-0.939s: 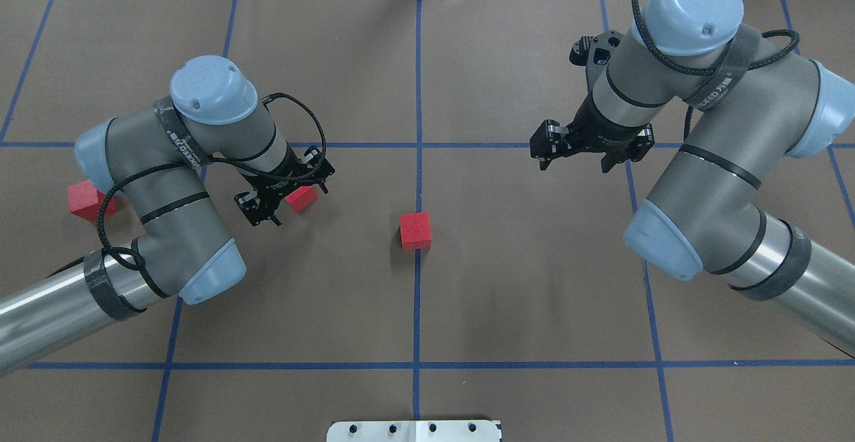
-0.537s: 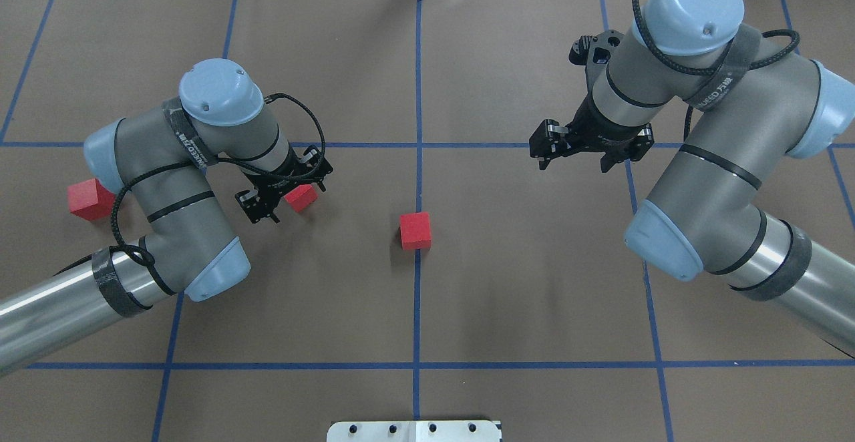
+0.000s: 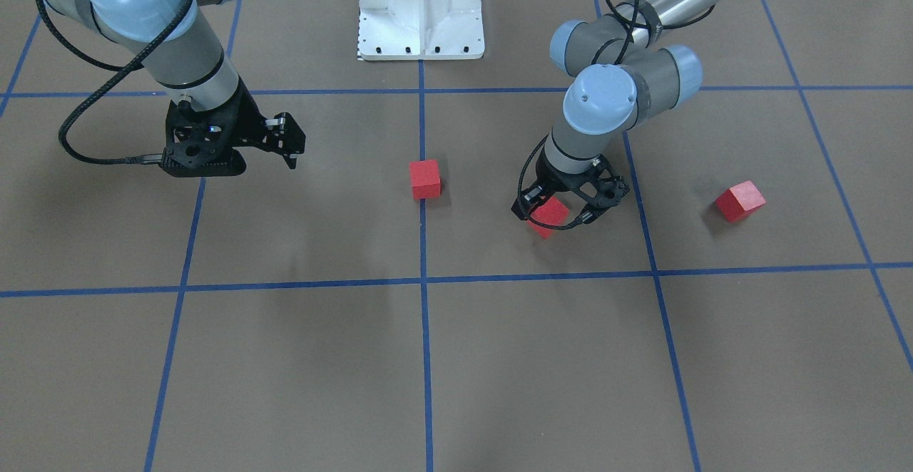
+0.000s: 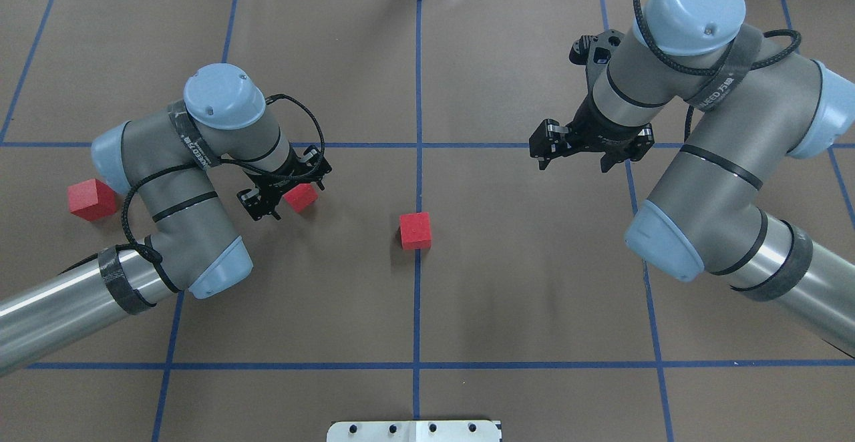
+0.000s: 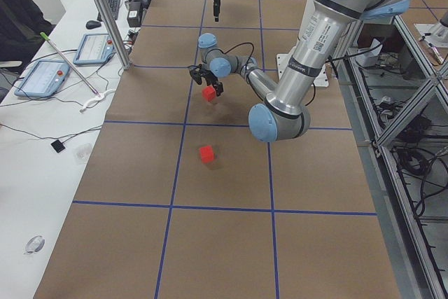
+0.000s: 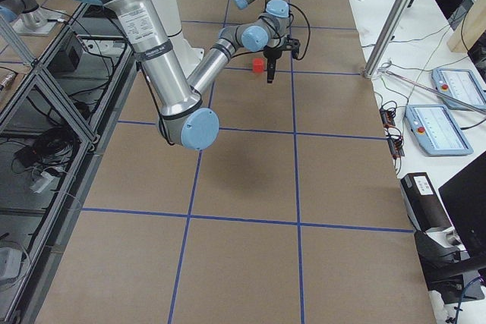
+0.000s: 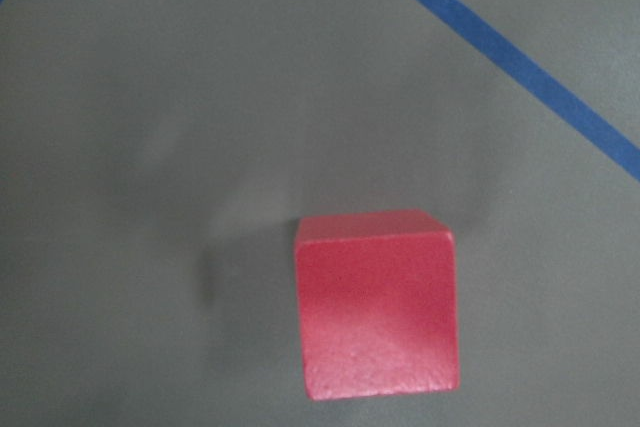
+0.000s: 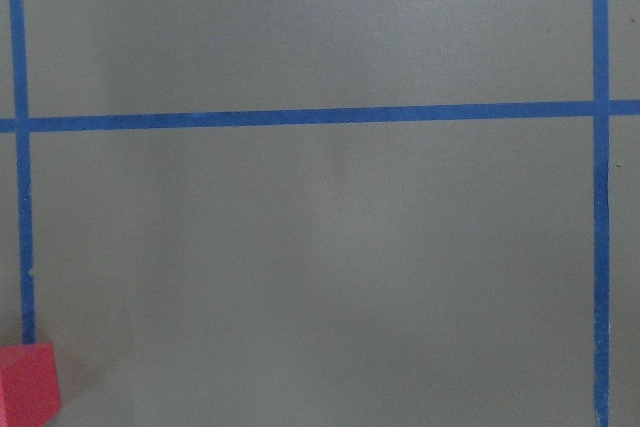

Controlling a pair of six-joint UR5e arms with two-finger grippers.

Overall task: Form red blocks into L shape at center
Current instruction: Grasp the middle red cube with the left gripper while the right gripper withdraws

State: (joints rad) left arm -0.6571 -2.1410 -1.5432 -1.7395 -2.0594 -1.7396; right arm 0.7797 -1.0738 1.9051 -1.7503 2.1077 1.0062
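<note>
We see left gripper (image 4: 292, 199) low over brown paper floor (image 4: 521, 282), jaws spread either side of small matte red cube (image 4: 302, 196), no grip visible. This cube sits left of centre. Second red cube (image 4: 415, 230) rests on middle blue tape line (image 4: 417, 308), at centre. Third red cube (image 4: 92, 199) lies far left. We find right gripper (image 4: 572, 163) above floor at right, jaws parted, empty.

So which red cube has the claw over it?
The middle block, under the open left gripper; the centre-line block and the outermost block sit alone.
</note>
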